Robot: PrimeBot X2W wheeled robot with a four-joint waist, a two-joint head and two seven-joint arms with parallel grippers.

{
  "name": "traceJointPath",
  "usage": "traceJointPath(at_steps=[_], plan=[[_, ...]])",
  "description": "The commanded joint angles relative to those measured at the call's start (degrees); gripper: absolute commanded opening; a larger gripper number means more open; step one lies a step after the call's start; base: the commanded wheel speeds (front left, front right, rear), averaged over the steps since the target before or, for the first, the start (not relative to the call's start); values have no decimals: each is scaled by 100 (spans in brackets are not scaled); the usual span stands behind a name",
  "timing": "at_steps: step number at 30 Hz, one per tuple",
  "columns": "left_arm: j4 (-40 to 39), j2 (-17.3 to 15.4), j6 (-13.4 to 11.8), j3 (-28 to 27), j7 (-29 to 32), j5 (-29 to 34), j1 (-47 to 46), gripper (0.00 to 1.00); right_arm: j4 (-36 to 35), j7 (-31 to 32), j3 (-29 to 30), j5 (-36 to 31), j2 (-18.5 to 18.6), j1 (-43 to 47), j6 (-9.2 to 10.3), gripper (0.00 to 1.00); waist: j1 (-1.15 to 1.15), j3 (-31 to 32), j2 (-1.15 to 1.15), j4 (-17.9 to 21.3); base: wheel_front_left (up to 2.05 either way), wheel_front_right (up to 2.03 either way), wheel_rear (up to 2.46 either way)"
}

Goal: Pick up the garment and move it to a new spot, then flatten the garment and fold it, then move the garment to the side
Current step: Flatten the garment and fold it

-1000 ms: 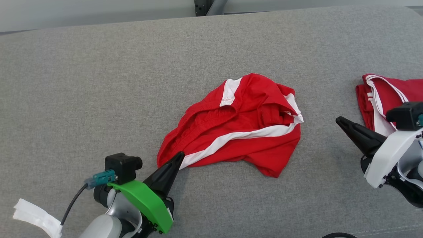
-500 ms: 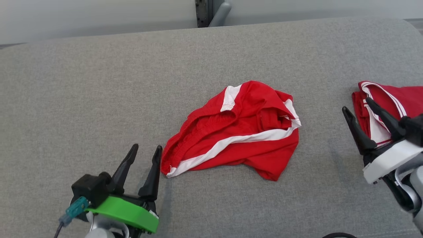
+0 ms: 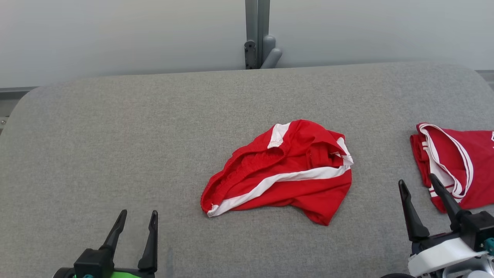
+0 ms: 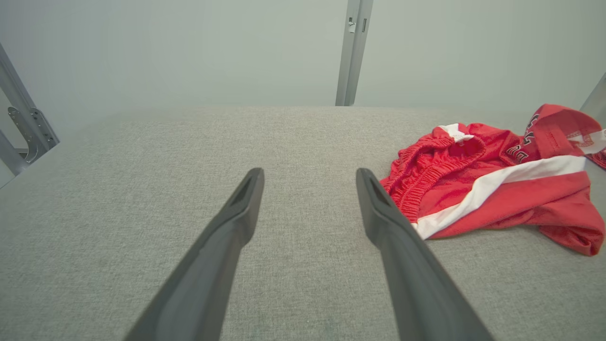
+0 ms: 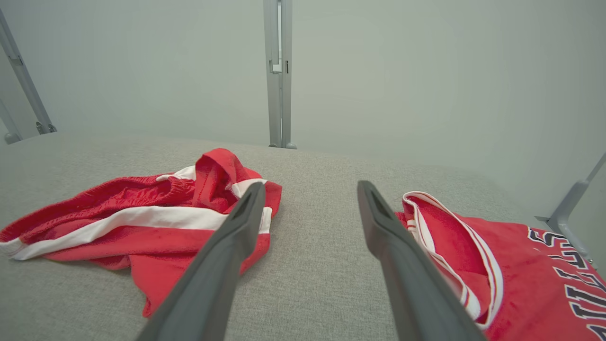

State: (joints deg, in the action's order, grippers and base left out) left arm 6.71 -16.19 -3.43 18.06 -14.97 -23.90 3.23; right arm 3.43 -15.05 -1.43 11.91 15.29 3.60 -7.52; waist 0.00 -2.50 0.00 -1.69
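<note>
Shorts (image 3: 285, 170), red with a white stripe, lie crumpled at frame centre on the grey cushion (image 3: 115, 135). Left gripper (image 3: 139, 212), lower left: fingers spread, empty, clear of the shorts. Right gripper (image 3: 417, 179), lower right: fingers spread, empty, just beside a red jersey (image 3: 463, 170) at the right edge.

I read black letters "ULLS" on the red jersey (image 5: 521, 274), right side. Lettering on the shorts (image 4: 497, 210) is creased and illegible to me.
</note>
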Motion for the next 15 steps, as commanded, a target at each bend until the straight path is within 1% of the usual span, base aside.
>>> traceJointPath(at_steps=[1, 3, 4, 6, 10, 11, 12, 15], plan=[[19, 50, 76, -140, -24, 178, 154, 100, -44, -15, 48, -113, -101, 170, 7, 100, 0, 174, 0, -95, 0, 0, 0], [9, 151, 138, -374, -24, 319, 288, 100, -102, -15, 128, -171, -246, 264, 7, 100, 0, 197, 0, -96, 0, 0, 0], [-3, 236, 231, -569, -25, 492, 410, 100, -138, -15, 179, -228, -358, 353, 7, 100, 0, 202, 0, -93, 0, 0, 0], [-15, 342, 326, -758, -25, 601, 485, 100, -147, -15, 188, -272, -442, 425, 7, 100, 0, 188, 0, -82, 0, 0, 0], [23, 527, 562, -1045, -25, 826, 527, 100, -108, -15, 175, -290, -502, 426, 7, 100, 0, 134, 0, -73, 0, 0, 0], [23, 527, 562, -1045, -25, 826, 527, 100, -108, -15, 175, -290, -502, 426, 7, 100, 0, 134, 0, -73, 0, 0, 0], [44, 605, 678, -1137, -26, 915, 479, 100, -80, -15, 156, -277, -511, 377, 7, 100, 0, 104, 0, -67, 0, 0, 0], [78, 714, 805, -1189, -26, 1051, 369, 100, 9, -16, 68, -165, -475, 285, 7, 100, 0, 30, 0, -49, 0, 0, 0]])
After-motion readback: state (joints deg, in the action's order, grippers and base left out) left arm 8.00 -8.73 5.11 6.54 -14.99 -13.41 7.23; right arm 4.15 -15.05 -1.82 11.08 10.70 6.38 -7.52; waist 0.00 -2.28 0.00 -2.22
